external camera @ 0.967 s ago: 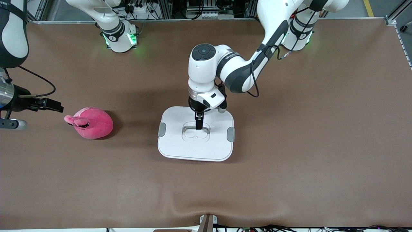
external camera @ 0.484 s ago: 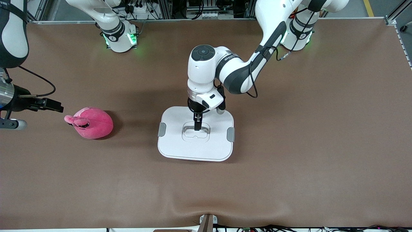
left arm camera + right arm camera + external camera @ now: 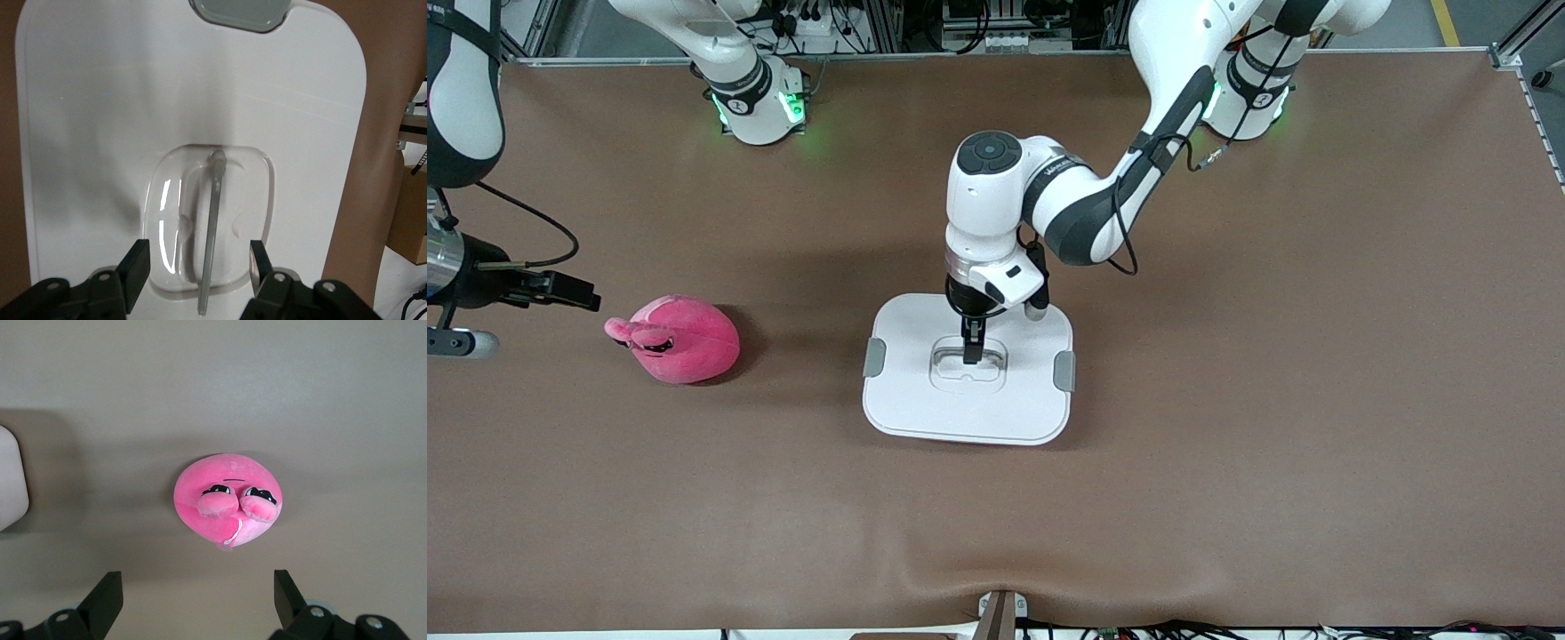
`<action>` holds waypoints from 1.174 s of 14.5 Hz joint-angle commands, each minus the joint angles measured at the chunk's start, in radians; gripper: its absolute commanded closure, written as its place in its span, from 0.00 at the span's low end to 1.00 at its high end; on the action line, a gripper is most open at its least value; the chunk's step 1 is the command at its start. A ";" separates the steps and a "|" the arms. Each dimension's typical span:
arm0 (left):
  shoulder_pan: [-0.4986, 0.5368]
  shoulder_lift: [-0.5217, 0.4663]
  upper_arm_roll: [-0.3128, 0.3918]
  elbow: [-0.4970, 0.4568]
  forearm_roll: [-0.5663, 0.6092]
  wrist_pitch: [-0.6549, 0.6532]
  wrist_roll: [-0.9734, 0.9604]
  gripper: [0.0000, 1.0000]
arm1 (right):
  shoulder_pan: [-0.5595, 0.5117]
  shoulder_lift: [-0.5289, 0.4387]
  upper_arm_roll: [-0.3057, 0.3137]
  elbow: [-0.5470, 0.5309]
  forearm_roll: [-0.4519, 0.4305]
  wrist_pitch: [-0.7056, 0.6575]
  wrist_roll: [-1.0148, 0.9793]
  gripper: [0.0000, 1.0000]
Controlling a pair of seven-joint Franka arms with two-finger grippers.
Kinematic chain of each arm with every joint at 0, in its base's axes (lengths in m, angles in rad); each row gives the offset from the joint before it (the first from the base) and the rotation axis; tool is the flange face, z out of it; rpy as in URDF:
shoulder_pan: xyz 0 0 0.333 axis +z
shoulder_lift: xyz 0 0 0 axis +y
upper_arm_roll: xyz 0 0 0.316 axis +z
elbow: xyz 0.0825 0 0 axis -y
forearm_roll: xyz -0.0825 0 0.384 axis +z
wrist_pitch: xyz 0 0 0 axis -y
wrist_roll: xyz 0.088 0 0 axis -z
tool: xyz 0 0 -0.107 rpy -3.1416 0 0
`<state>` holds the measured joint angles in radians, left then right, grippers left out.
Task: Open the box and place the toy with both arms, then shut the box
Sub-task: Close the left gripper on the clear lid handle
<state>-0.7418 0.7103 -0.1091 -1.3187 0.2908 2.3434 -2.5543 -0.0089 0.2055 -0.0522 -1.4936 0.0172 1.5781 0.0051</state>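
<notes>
The box [image 3: 925,400] stands mid-table with its flat white lid on and a grey clip [image 3: 874,356] at each end. My left gripper [image 3: 970,351] points down into the lid's recessed handle [image 3: 967,363]. In the left wrist view its fingers [image 3: 137,260] stand open on either side of the thin grey handle bar [image 3: 215,220], with a gap on both sides. The pink plush toy [image 3: 685,338] lies toward the right arm's end of the table. My right gripper [image 3: 574,292] hovers open beside it, and the toy [image 3: 227,497] shows ahead of that gripper [image 3: 197,587], untouched.
Brown table cloth [image 3: 1227,444] lies all around the box and the toy. Both arm bases [image 3: 756,107] stand along the table's edge farthest from the front camera. A corner of the box lid [image 3: 10,480] shows in the right wrist view.
My left gripper's fingers have drawn closer together around the handle bar, and its wrist has shifted slightly over the lid. The right arm, the toy and the box have stayed put.
</notes>
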 commanded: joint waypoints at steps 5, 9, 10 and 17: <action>-0.019 0.018 0.028 0.029 0.024 0.016 -0.021 0.36 | -0.009 0.022 0.006 0.035 -0.009 -0.010 0.001 0.00; -0.024 0.032 0.029 0.029 0.025 0.028 -0.021 0.39 | -0.009 0.022 0.006 0.035 -0.008 -0.010 0.001 0.00; -0.027 0.032 0.031 0.029 0.024 0.030 -0.021 0.40 | -0.009 0.022 0.006 0.035 -0.009 -0.010 0.001 0.00; -0.027 0.034 0.031 0.029 0.025 0.037 -0.021 0.50 | -0.009 0.022 0.006 0.035 -0.008 -0.010 0.001 0.00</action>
<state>-0.7511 0.7271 -0.0973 -1.3177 0.2909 2.3715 -2.5543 -0.0093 0.2136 -0.0526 -1.4864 0.0172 1.5781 0.0051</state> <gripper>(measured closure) 0.489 0.000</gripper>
